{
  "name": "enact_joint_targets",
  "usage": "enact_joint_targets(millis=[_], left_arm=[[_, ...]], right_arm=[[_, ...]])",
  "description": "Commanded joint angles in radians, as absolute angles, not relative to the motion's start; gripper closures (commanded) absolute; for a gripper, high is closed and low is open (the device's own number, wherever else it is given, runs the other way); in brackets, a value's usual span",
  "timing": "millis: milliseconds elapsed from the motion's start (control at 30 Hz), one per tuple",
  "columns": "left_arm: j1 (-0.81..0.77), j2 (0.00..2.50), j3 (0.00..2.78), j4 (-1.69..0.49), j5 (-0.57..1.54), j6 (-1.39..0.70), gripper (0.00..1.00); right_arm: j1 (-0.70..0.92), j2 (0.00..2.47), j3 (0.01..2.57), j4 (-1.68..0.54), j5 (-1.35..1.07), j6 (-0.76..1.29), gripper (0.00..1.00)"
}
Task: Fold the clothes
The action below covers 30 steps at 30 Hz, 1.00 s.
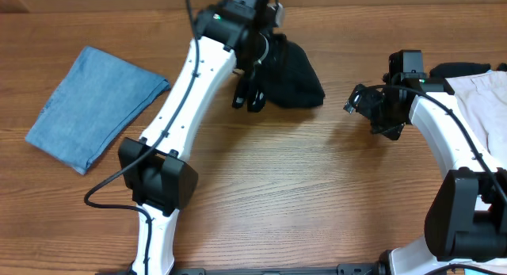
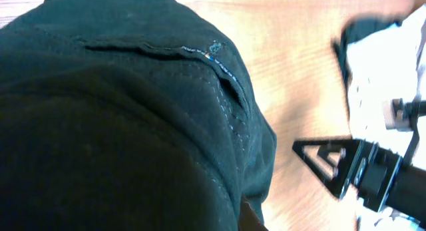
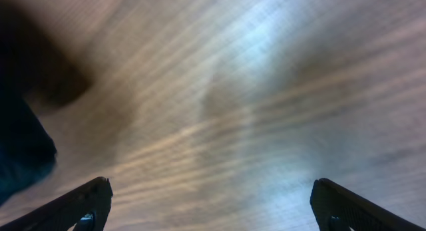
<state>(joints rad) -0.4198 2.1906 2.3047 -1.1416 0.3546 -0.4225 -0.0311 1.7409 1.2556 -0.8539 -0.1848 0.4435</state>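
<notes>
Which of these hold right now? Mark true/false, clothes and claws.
1. The denim piece lies flat on the left part of the table. True.
2. The right claw is shut on the beige garment. False: its fingers are wide apart over bare wood and hold nothing.
3. The black garment lies right beside the left claw. True.
4. The beige garment lies on top of the denim piece. False: it is at the right edge, far from the denim.
</notes>
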Motion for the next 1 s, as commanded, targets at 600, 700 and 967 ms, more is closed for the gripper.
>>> enact_joint_targets(millis=[600, 700, 967], left_arm=[[-0.275, 2.155, 2.337, -0.376, 0.816, -1.378, 0.96], [-0.276, 2.155, 2.337, -0.356, 0.856, -1.401, 0.96], [-0.275, 2.154, 2.337, -0.231, 0.899, -1.474, 0.96]], right_arm=[[0.030, 1.723, 1.264, 0.386, -0.994, 1.276, 0.00], [0.066, 1.723, 1.264, 0.439, -0.894, 1.322, 0.00], [0.136, 1.726, 1.264, 0.501, -0.784, 1.358, 0.00]])
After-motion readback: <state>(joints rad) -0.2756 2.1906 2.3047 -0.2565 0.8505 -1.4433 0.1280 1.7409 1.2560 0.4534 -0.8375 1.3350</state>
